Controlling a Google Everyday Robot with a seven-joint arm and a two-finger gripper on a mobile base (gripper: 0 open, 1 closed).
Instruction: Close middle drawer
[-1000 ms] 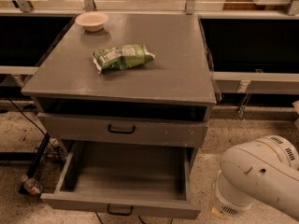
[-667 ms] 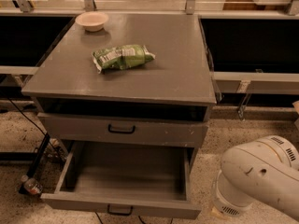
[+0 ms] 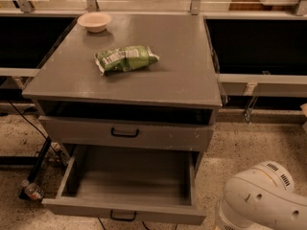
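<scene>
At the far left a small bottle (image 3: 31, 190) lies on the speckled floor beside dark cables, just off the left front corner of the middle drawer (image 3: 129, 183) and apart from it; it is not in the closing path.

The middle drawer is pulled well out from the cabinet at the bottom of the view. Its long axis runs left to right, and its low front panel faces the camera with a small black handle (image 3: 123, 217) at the centre. Nothing is seen inside it. Closing it calls for a straight push on the front panel, away from the camera and into the cabinet.

Above it, the upper drawer (image 3: 158, 137) with the taller front sits nearly flush. The cabinet top (image 3: 177, 56) carries a bowl (image 3: 94, 21) at the back left and a green bag (image 3: 125, 58) near the centre; neither bears on the move.

At the lower right, the white arm (image 3: 265, 202) stands just right of the drawer's right front corner. The gripper is out of view, so whether it is open or closed cannot be told. Judging by the arm, the front panel lies to its left. No obstruction shows between arm and panel.
</scene>
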